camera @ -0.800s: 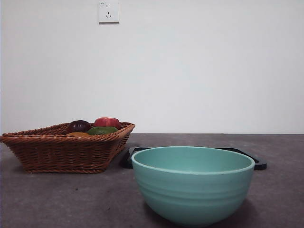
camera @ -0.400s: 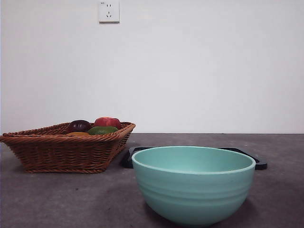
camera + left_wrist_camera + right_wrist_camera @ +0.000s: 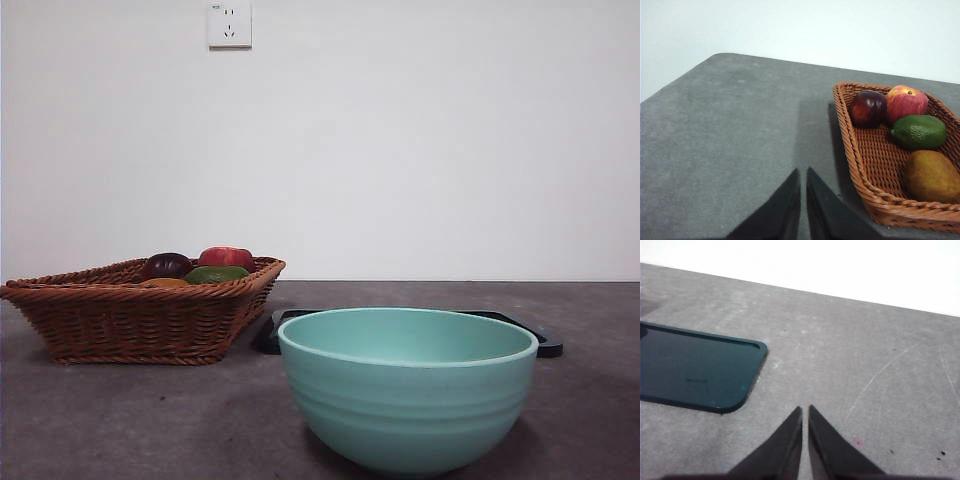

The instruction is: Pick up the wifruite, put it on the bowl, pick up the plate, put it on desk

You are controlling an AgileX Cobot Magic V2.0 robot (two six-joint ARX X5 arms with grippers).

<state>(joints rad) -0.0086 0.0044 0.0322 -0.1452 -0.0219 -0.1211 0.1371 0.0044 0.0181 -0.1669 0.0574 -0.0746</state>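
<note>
My left gripper hangs over bare tabletop, its two black jaws drawn together with only a thin slit between them, holding nothing. Just beyond its tips and off to one side sits the brown wicker basket, near but apart from the jaws. Inside the basket lie four fruits: a dark purple fruit in the corner far from my gripper, a red and yellow apple touching it, a glossy green fruit next to the apple, and the wifruite, dull orange-brown, nearest along the rim that faces my gripper.

From the front the basket stands at the left with the purple fruit, the apple, the green fruit and a sliver of the wifruite showing above its rim. The mint-teal bowl stands close to the camera to the right of the basket, and I see nothing inside it. Behind the bowl a flat black plate lies on the tabletop.

My right gripper is likewise narrowed to a slit and holds nothing, poised over bare tabletop. The dark plate, with rounded corners and a low raised rim, lies flat a little ahead of it and to one side, apart from the jaws.
</note>
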